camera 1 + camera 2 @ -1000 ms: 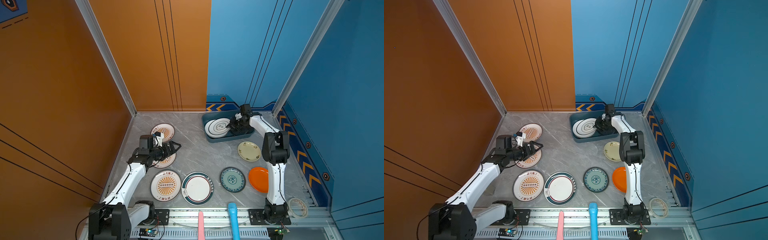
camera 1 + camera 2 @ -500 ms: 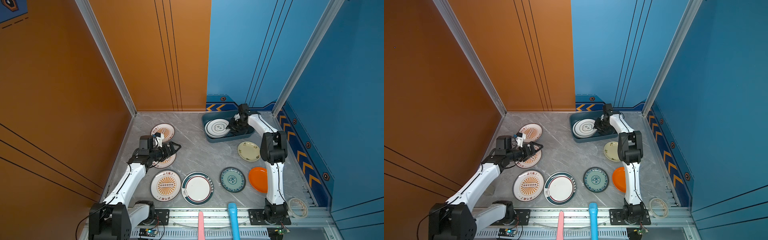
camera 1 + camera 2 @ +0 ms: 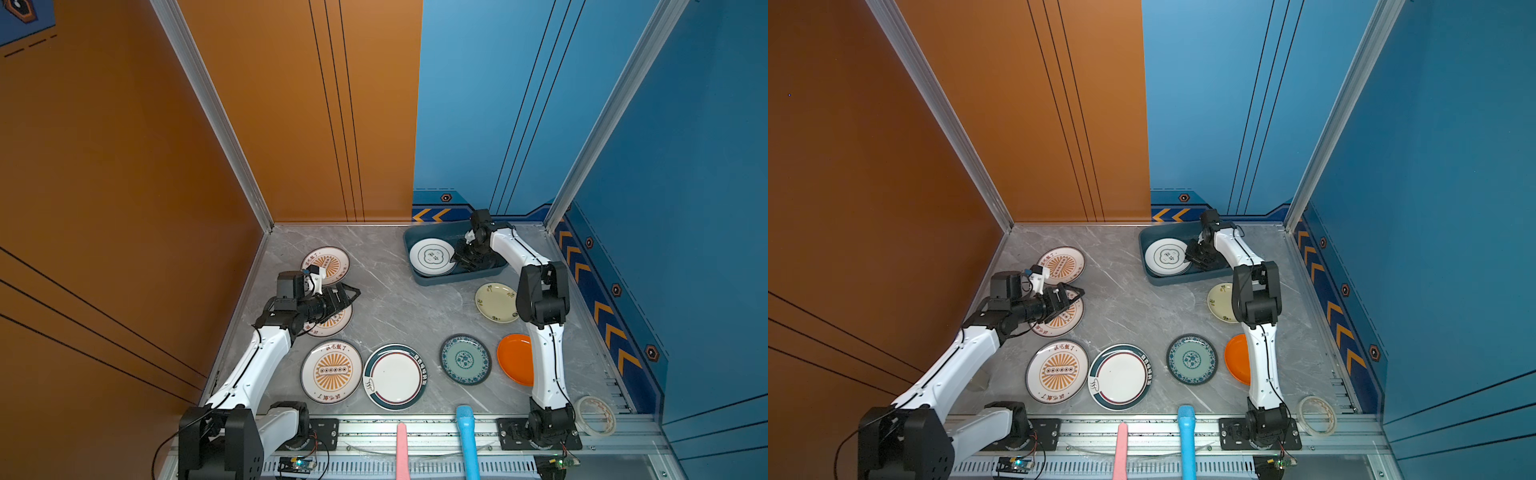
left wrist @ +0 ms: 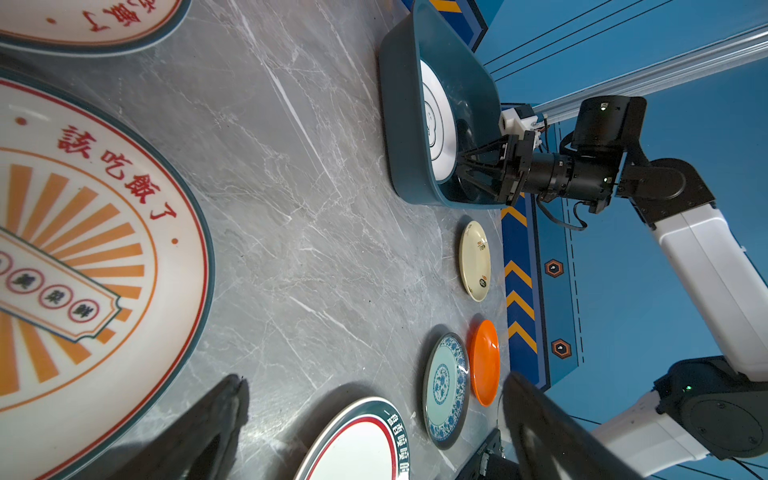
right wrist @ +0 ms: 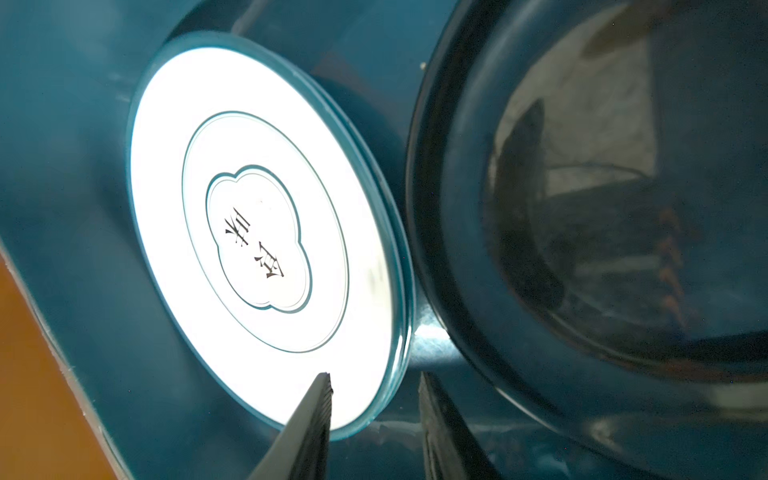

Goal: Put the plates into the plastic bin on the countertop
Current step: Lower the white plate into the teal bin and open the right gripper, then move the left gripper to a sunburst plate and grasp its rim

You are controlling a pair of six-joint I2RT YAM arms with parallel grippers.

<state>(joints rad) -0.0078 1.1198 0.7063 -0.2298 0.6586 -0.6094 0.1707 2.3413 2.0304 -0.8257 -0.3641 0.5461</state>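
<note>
The dark teal plastic bin (image 3: 417, 277) stands at the back of the grey countertop (image 3: 395, 299). In it lies a white emblem plate (image 3: 432, 257) beside a black plate (image 5: 582, 208). My right gripper (image 5: 375, 376) is down in the bin, open, its fingers astride the white plate's rim with gaps showing. My left gripper (image 3: 353, 293) hovers open over a sunburst plate (image 3: 332, 326). More plates lie loose: two sunburst (image 3: 326, 264) (image 3: 331, 371), a teal-rimmed plate (image 3: 395, 376), a blue patterned plate (image 3: 465, 359), an orange plate (image 3: 515, 359) and a cream floral plate (image 3: 494, 302).
A tape roll (image 3: 595, 415) sits at the front right corner. A pink handle (image 3: 402, 449) and a blue handle (image 3: 467, 440) stick up from the front rail. Orange and blue walls close in three sides.
My right gripper's jaws have spread apart from the white emblem plate's rim, and the plate rests in the bin. The left arm has not moved.
</note>
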